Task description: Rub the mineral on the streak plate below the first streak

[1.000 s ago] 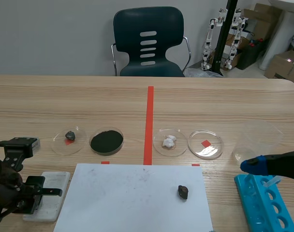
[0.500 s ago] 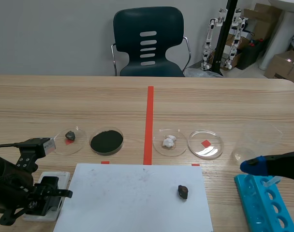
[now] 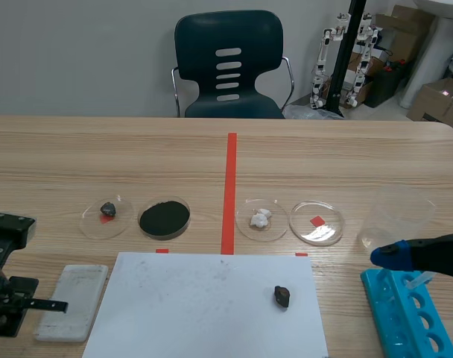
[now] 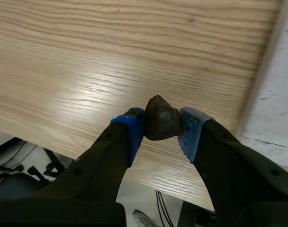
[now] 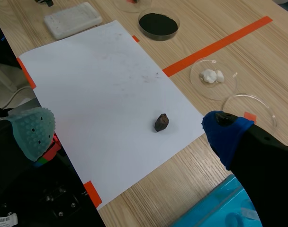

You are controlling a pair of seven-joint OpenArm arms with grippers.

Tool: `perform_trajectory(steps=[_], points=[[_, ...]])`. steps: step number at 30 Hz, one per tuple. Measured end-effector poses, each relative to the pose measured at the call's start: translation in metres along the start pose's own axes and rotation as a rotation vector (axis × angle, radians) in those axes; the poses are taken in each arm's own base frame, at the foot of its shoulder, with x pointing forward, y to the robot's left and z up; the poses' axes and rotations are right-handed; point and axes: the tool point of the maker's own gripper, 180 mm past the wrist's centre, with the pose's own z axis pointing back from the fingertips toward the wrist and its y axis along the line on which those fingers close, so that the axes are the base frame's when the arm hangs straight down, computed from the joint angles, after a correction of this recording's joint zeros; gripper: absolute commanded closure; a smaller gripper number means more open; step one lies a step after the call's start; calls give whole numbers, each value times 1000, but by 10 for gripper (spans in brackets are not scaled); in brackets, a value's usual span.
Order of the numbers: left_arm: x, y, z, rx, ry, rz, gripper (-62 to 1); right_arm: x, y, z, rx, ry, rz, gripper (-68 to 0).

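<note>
— First entry, far left?
— My left tool (image 4: 160, 124): blue pads clamped on the mineral (image 4: 159, 118), a dark brownish lump. It sits over bare desk (image 4: 87, 56) near the edge, just beside the streak plate (image 4: 276, 90) and apart from it.
— The plate?
— White slab, lying flat, next to the white sheet (image 3: 204, 306).
— On the sheet?
— One dark stone (image 3: 282, 296), toward its right side.
— Row behind?
— Four clear dishes. Stone dish (image 3: 89, 222): one small dark pebble. Powder dish (image 3: 165, 236): black powder. Past the red tape line, lump dish (image 3: 275, 227): white lumps. Fourth dish (image 3: 323, 233): over a red square. Then a clear beaker (image 3: 396, 216).
— Far right?
— Blue rack (image 3: 405, 313). My right tool (image 5: 129, 128): fingers wide apart, gripping nothing, one pad grey-green, one blue, just above the rack.
</note>
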Motion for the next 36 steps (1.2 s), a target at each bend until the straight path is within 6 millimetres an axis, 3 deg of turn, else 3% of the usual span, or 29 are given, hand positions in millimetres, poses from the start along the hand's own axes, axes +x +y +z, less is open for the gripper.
perform_trajectory(steps=[11, 16, 23, 26, 36], points=[[10, 0, -1, -3, -108, 11, -130, 0, 0, 0, 0, 0, 0, -679], [19, -6, 13, -56, -228, 34, -130, 0, 0, 0, 0, 0, 0, -679], [60, -10, 60, -124, -524, 12, -130, 0, 0, 0, 0, 0, 0, -679], [69, -24, 84, -205, -631, -28, -130, 0, 0, 0, 0, 0, 0, -679], [57, -81, 163, -505, -896, -194, -130, 0, 0, 0, 0, 0, 0, -679]])
